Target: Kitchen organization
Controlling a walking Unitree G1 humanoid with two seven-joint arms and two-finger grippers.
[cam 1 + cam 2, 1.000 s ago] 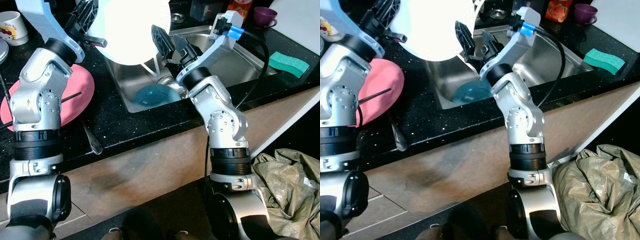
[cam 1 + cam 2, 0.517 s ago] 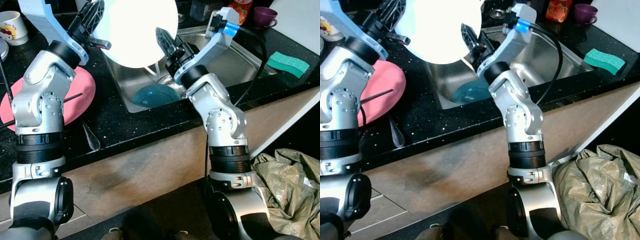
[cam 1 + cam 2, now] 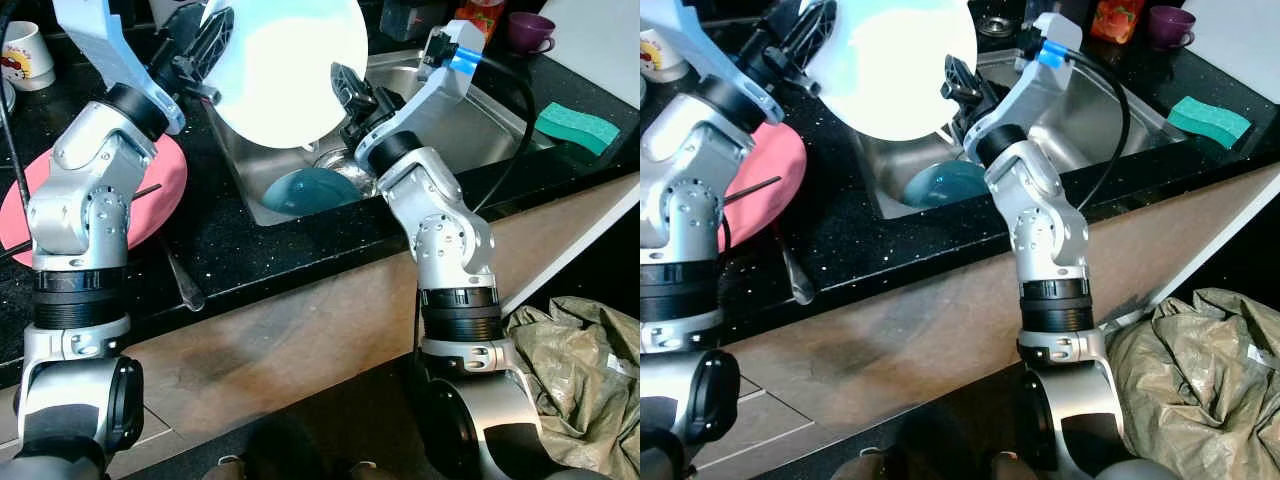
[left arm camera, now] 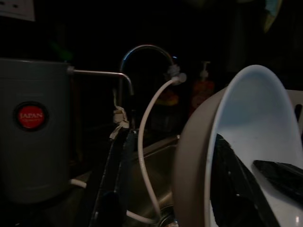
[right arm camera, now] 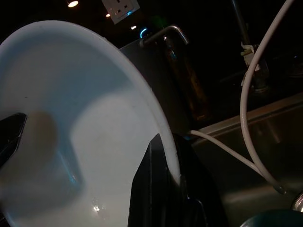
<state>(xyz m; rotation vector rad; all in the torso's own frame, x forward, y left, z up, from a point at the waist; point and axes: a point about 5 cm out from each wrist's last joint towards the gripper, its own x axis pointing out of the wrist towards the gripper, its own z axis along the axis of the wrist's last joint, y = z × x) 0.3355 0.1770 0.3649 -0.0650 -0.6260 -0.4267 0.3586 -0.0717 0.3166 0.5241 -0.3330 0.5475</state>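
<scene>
**White bowl held over the sink by the right gripper**

We see a large round white bowl (image 3: 290, 70) raised and tilted above the stainless steel sink basin (image 3: 470, 120), which is set into a black speckled countertop (image 3: 260, 250). Our left gripper (image 3: 205, 55) is at the bowl's left edge. In the left wrist view its black fingers (image 4: 236, 189) stand open around the bowl's rim, one lying across the white face and the other behind the brownish underside, so it does not clamp the bowl. Our right gripper (image 3: 350, 95) meets the opposite edge. In the right wrist view one black finger (image 5: 161, 189) lies against the rim and the other is behind it; the jaws are closed on the rim.

Below the white bowl, a round teal bowl (image 3: 310, 188) lies in the sink. A flat pink plate (image 3: 150, 195) sits on the counter to the left with a thin dark stick across it, and a metal spoon (image 3: 185, 285) lies just beside it near the counter's front edge. A green sponge (image 3: 578, 122) rests on the counter to the right of the sink, and a purple cup (image 3: 528, 32) stands behind it. A white mug with a red print (image 3: 22, 55) stands at the far left.
</scene>
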